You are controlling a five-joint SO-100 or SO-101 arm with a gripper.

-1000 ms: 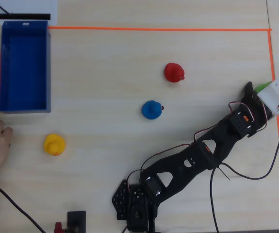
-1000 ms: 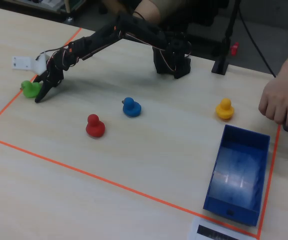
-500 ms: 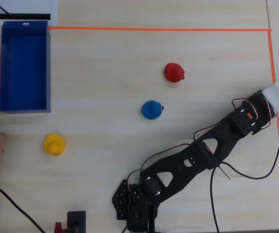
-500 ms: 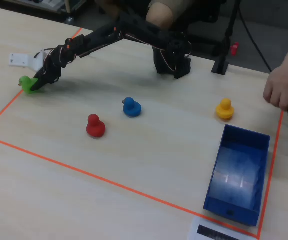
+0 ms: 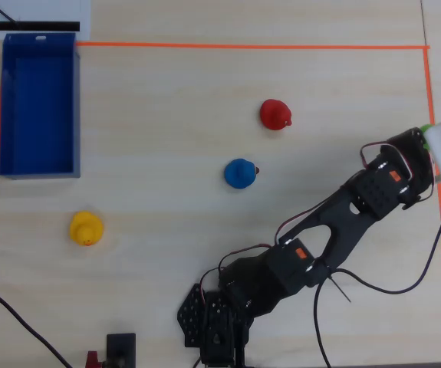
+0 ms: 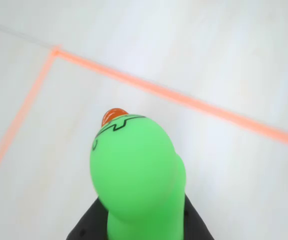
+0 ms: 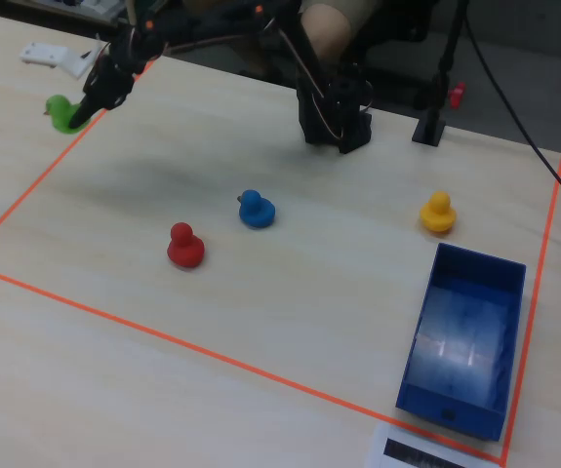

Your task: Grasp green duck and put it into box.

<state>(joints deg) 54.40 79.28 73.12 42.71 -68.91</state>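
The green duck (image 6: 133, 175) fills the lower middle of the wrist view, orange beak pointing away, with a black finger (image 6: 86, 227) against its base. In the fixed view the duck (image 7: 60, 112) sits at the far left, just outside the orange tape, in my gripper (image 7: 77, 115), which is shut on it. In the overhead view only a green sliver (image 5: 425, 129) shows at the right edge beside the white wrist camera. The blue box (image 5: 37, 175) lies empty at the far left of the overhead view, and at the lower right of the fixed view (image 7: 451, 409).
A red duck (image 5: 274, 114), a blue duck (image 5: 240, 173) and a yellow duck (image 5: 86, 228) stand between gripper and box. An orange tape line (image 5: 251, 47) frames the work area. The arm base (image 5: 220, 322) sits at the near edge, with cables trailing.
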